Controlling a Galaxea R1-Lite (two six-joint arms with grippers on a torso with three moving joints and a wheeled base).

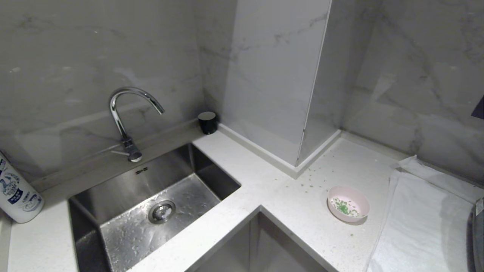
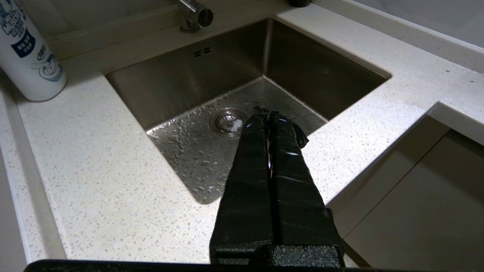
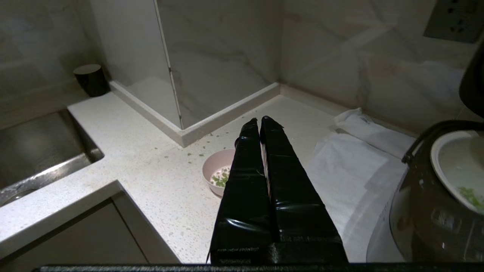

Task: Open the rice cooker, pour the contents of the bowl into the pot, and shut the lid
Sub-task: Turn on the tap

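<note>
You're holding the right gripper point(image 3: 260, 120) w/ fingers pressed together, empty, above the counter point(image 3: 159, 170); the bowl point(image 3: 217, 172) is sitting just below and ahead, the rice cooker point(image 3: 431, 204) off beside it, apparently already open. Left gripper point(image 2: 267, 112), clenched too, is hanging over the sink point(image 2: 189, 83), so right arm's nearer.

"MUSCLE" on white bottle point(image 2: 28, 56)

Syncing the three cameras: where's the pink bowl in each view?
Head view: bowl on the counter, lower right, beside the white cloth.
Left wrist view: not in it.
Right wrist view: bowl at centre, partly behind the shut right gripper.
Shared landmark: the sink, in all three views.
</note>
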